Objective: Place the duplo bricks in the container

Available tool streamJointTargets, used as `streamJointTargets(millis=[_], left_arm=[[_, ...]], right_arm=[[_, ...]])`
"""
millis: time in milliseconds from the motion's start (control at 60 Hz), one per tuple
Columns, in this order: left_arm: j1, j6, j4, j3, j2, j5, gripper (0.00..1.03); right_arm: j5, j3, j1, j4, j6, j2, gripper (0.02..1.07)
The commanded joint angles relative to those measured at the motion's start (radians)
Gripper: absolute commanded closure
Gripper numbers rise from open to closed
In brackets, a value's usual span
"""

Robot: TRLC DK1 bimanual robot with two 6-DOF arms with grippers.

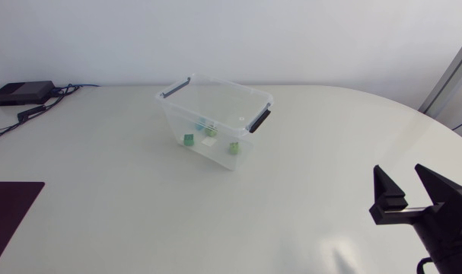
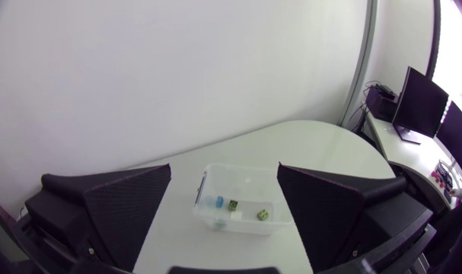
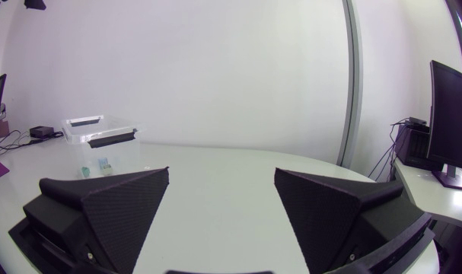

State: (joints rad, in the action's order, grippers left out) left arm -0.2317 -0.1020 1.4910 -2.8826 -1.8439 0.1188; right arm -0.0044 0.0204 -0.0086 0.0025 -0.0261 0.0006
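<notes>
Right claw (image 1: 399, 179) sat low near the surface's (image 1: 139, 198) right edge, fingers wide apart and empty. Left claw (image 2: 224, 171) was spread too. Bricks (image 1: 189, 139) lay inside the container (image 1: 238, 90), well away from both.

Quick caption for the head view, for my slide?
Bricks inside the clear container; right gripper open, apart from it.

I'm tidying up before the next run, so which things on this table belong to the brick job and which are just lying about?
Job in hand: clear container; duplo bricks inside it; left claw; right claw.
Lying about: black electronics box; dark purple mat.
</notes>
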Motion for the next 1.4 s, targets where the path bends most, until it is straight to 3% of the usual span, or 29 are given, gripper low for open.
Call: streamJointTargets(millis=[0, 150, 300, 417, 683, 1000, 1383], left_arm=[[0.043, 0.038, 0.008, 0.085, 0.011, -0.001, 0.05], [0.074, 0.067, -0.049, 0.287, 0.089, 0.002, 0.05], [0.077, 0.076, -0.298, 0.738, 0.322, -0.001, 0.05], [0.078, 0.071, -0.52, 1.111, 0.514, -0.054, 0.05], [0.117, -0.011, -0.83, 1.672, 0.805, -0.131, 0.05], [0.126, -0.102, -1.092, 2.085, 1.057, -0.228, 0.04], [0.195, -0.199, -1.338, 2.407, 1.243, -0.24, 0.04]], right_arm=[[-0.006, -0.02, -0.005, -0.009, 0.017, -0.005, 0.07], [-0.006, -0.02, -0.004, -0.009, 0.017, -0.005, 0.07], [-0.006, -0.02, -0.005, -0.009, 0.017, -0.005, 0.07], [-0.006, -0.02, -0.004, -0.009, 0.017, -0.005, 0.07], [-0.006, -0.02, -0.005, -0.009, 0.017, -0.005, 0.07], [-0.006, -0.02, -0.004, -0.009, 0.017, -0.005, 0.07], [-0.006, -0.02, -0.005, -0.009, 0.017, -0.005, 0.07]])
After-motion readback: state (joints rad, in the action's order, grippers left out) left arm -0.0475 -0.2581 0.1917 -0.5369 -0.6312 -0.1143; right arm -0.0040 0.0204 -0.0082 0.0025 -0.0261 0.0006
